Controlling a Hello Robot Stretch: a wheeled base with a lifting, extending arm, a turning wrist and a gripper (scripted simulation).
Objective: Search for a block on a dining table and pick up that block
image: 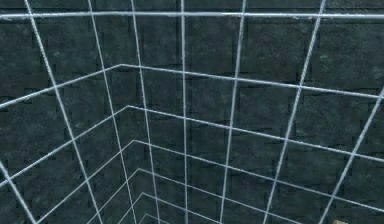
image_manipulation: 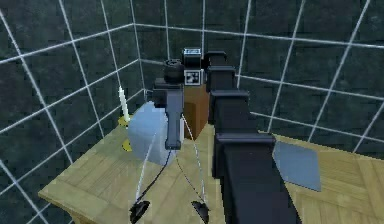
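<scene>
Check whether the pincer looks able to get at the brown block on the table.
Probably yes: the brown block stands on the wooden table just behind the pincer, with nothing visibly between them, though a pale box close beside it could crowd the approach.

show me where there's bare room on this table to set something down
Bare wood of the table lies near left, between its edge, the pale blue box and the jaws. Another bare strip borders the grey slab on the right. Crowded: far left, where candle, box and brown block bunch by the arm.
</scene>
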